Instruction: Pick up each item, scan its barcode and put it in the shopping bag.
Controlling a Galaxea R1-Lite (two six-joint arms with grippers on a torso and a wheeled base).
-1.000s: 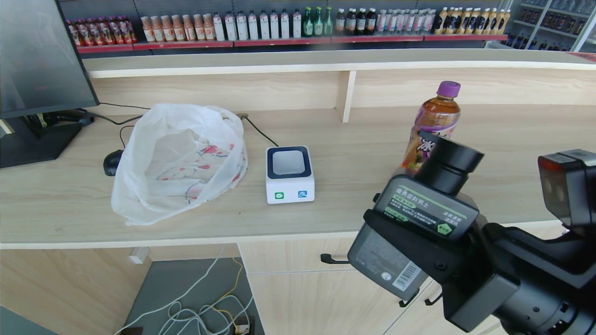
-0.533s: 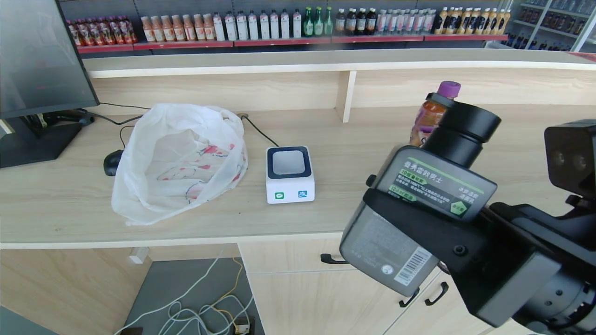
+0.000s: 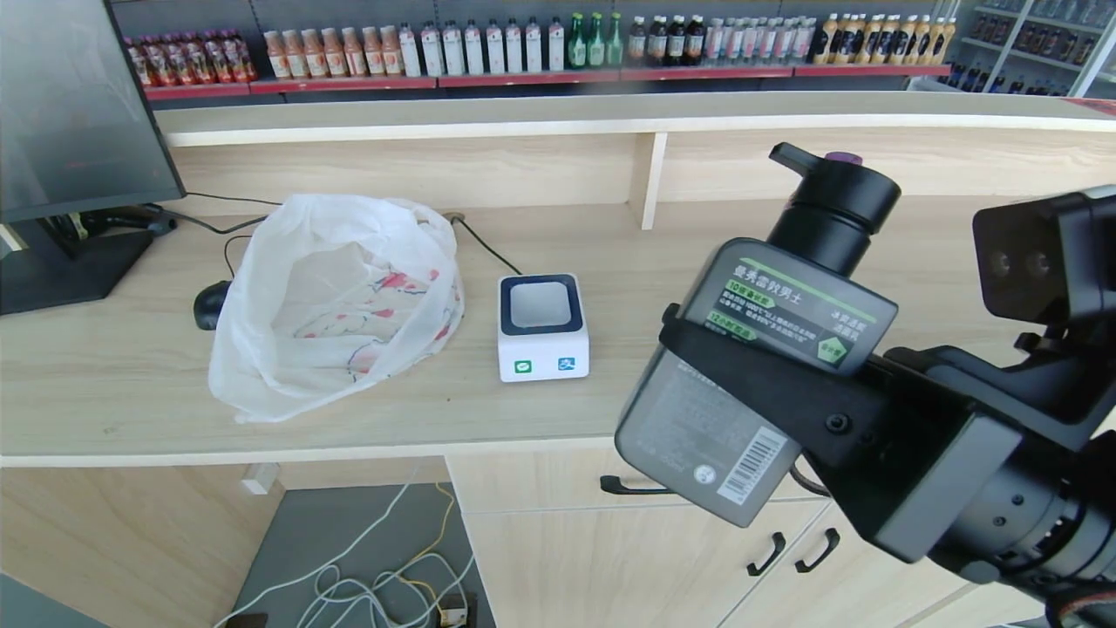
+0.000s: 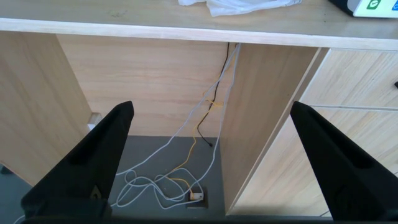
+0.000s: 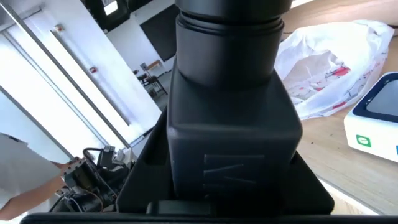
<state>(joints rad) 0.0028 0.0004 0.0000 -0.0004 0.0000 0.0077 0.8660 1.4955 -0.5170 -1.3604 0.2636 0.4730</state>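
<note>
Over the last second the right gripper (image 3: 751, 377) carried the dark bottle (image 3: 789, 301) up and toward ten o'clock in the head view, covering the tea bottle (image 3: 842, 157) behind it save for its purple cap. The dark bottle sat clamped crosswise in that claw, cap pointing to one o'clock, with the scanner (image 3: 542, 327) at nine o'clock and the shopping bag (image 3: 336, 296) beyond. The left gripper (image 4: 211, 109) was held in front of the counter (image 3: 131, 366), jaws spread wide.

The right pincer (image 3: 706, 349) was moulded in matt black, fastened by one screw (image 3: 837, 425); a twin-lens camera (image 3: 1033, 262) was mounted above.
</note>
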